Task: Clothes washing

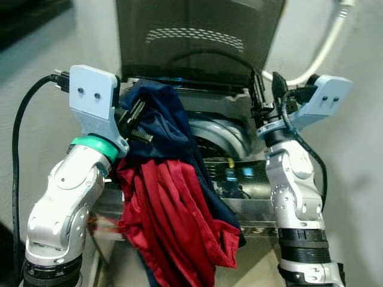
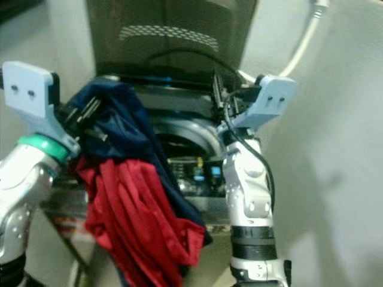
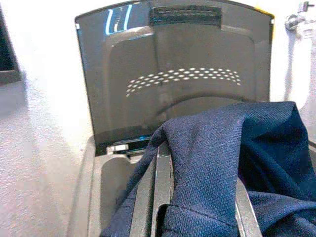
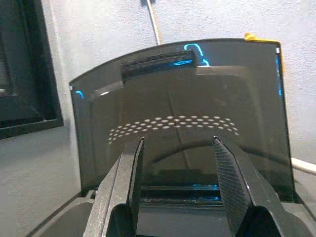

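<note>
Draped over the clenched left end effector (image 1: pixel 139 122), crumpled navy and red clothes (image 1: pixel 173 209) hang before the open washing machine (image 1: pixel 221 137); right end effector (image 4: pixel 180 173) released.

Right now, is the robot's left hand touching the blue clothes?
Touching. In the left wrist view the navy garment drapes over the left gripper's fingers, and the left eye view shows it hanging from that gripper.

The washer (image 1: pixel 239 173) stood with its lid (image 3: pixel 173 74) raised; navy cloth (image 1: pixel 161 119) and red cloth (image 1: pixel 173 221) hung from the left gripper in front of it.
</note>
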Robot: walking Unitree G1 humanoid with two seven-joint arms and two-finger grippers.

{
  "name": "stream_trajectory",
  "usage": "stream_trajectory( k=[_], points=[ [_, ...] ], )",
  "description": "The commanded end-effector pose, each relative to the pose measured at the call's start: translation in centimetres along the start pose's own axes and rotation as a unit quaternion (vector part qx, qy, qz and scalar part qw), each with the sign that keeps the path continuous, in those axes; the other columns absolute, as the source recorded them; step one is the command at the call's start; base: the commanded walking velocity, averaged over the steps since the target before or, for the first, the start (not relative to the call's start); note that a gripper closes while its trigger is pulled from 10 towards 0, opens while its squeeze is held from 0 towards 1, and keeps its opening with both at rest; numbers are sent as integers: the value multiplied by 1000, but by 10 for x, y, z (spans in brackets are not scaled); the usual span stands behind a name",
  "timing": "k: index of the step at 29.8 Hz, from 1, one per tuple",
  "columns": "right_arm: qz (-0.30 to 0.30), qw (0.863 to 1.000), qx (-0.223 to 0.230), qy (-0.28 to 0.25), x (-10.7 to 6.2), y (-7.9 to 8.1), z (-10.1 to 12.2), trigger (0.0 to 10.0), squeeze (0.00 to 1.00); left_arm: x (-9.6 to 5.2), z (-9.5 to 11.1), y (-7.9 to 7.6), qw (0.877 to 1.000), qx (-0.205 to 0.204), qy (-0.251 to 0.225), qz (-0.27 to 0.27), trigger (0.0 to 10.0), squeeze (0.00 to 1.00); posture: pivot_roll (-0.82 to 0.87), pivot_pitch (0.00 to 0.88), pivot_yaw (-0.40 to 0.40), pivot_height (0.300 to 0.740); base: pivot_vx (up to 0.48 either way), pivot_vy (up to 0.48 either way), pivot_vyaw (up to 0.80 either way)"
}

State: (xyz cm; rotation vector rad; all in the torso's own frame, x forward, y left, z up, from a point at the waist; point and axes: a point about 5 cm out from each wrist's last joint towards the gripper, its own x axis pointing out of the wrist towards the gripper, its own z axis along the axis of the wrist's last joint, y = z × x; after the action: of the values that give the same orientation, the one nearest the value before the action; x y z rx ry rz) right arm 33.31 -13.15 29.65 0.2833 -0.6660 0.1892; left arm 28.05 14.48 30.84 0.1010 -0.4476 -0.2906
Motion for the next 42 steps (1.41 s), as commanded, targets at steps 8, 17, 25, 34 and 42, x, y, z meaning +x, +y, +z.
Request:
stream_trajectory(
  k=[8, 17, 25, 34, 42],
  points=[
    [74, 997, -19, -16, 14, 20, 4, 10000, 0, 5, 8, -5, 999, 15, -33, -24, 10000, 0, 107, 66, -30, 740, 0, 0, 0],
    [106, 987, -5, -118, 55, 45, 46, 10000, 0, 58, -1, 7, 987, 139, -76, -33, 10000, 0, 105, 111, -49, 740, 0, 0, 0],
    [81, 984, -54, -149, 48, 31, 60, 10000, 0, 116, 15, 6, 940, 316, -128, -30, 10000, 0, 3, 168, -4, 740, 0, 0, 0],
    [56, 985, -74, -143, 35, 17, 56, 10000, 0, 140, 57, -9, 859, 449, -246, 8, 10000, 0, -27, 179, 15, 740, 0, 0, 0],
    [48, 989, -70, -124, 24, 20, 47, 10000, 0, 132, -32, -64, 954, 132, -43, -266, 10000, 0, -24, 188, 14, 740, 0, 0, 0]
  ],
)
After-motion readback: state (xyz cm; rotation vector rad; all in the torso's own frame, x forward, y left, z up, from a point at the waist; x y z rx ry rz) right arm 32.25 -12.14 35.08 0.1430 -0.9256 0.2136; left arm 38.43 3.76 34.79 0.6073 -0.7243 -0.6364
